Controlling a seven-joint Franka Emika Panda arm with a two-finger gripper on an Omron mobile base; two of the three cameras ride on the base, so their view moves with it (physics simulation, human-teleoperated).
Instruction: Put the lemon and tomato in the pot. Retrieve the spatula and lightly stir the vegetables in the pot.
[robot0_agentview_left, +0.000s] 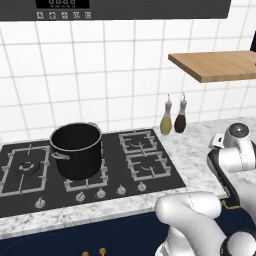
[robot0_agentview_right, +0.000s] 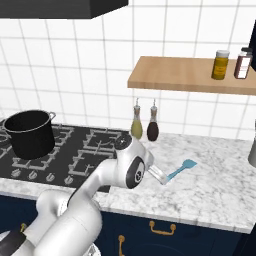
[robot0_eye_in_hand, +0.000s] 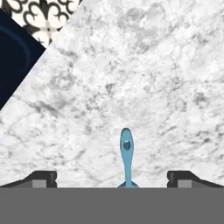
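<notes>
The light-blue spatula (robot0_agentview_right: 182, 169) lies flat on the marble counter (robot0_agentview_right: 220, 192), right of the stove. My gripper (robot0_agentview_right: 162, 177) hovers low over its handle end. In the hand view the spatula (robot0_eye_in_hand: 127, 155) runs up from the bottom edge, midway between the two fingertips, and my gripper (robot0_eye_in_hand: 112, 178) stands open wide around it without touching. The black pot (robot0_agentview_left: 76, 150) stands on a middle burner, far left of the hand; it is also in the right base view as the pot (robot0_agentview_right: 31, 132). The lemon and tomato are out of view.
A yellow-green bottle (robot0_agentview_right: 137, 125) and a dark bottle (robot0_agentview_right: 153, 127) stand against the tiled wall behind the hand. A wooden shelf (robot0_agentview_right: 185, 75) with two jars hangs above. The stove (robot0_agentview_left: 150, 165) is left of the spatula. The counter's front edge, dark cabinet (robot0_eye_in_hand: 13, 57) below, lies close.
</notes>
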